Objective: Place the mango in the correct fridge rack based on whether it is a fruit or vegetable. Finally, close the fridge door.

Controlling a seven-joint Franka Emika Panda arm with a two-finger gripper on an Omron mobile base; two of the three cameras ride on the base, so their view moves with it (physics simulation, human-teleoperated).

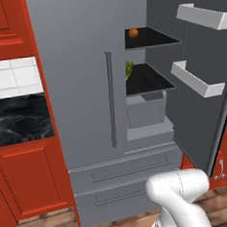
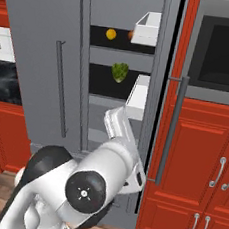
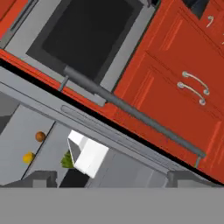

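Note:
The mango (image 2: 111, 34), small and yellow-orange, rests on the upper fridge rack (image 2: 102, 38); in the hand view the mango (image 3: 29, 157) lies far off at the lower left. The fridge door (image 1: 206, 108) stands open to the right, its inner face carrying white bins (image 1: 197, 78). From the right base view the fridge door (image 2: 159, 91) is edge-on, with its long bar handle (image 2: 171, 128) facing the cabinets. My gripper (image 3: 114, 180) is open with nothing between its fingers. It hangs in front of the door handle (image 3: 131, 111), apart from it.
An orange-brown round fruit (image 1: 133, 32) shares the upper rack. A green leafy vegetable (image 2: 120, 72) sits on the rack below. The left fridge door (image 1: 78, 74) is shut. Red cabinets (image 2: 203, 147) and a dark oven window (image 2: 222, 48) flank the open door on the right.

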